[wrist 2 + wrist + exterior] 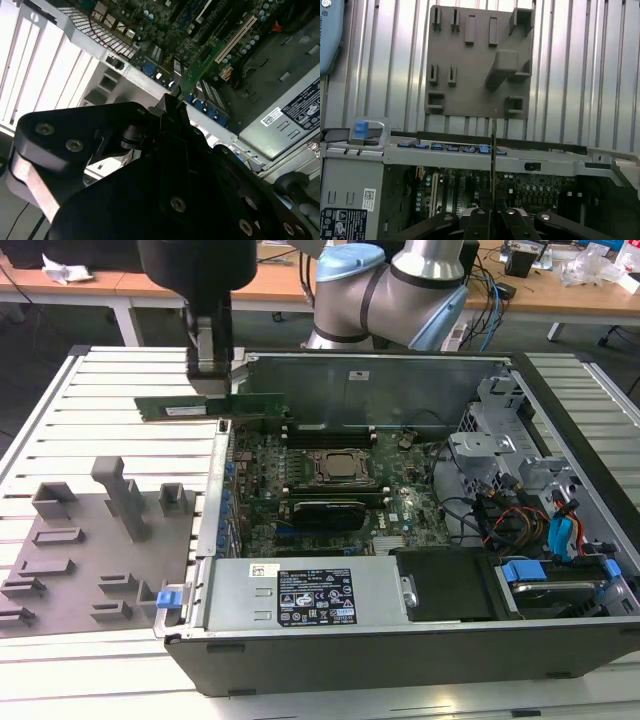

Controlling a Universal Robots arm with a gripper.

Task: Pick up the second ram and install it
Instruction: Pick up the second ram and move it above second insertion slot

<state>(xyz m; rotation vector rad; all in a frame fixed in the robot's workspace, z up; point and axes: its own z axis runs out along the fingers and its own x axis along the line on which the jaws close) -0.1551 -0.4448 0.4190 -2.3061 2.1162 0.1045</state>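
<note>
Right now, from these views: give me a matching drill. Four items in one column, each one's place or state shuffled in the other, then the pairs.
Items
1. second ram
2. grey fixture plate
3. processor socket
4. power supply

Places or states
A. inside the case, along the wall nearest the exterior camera
B. flat on the slatted table, outside the case
C. clamped in the gripper, crossing over the case's edge
D. middle of the motherboard

Pairs: 1-C, 2-B, 3-D, 4-A
</note>
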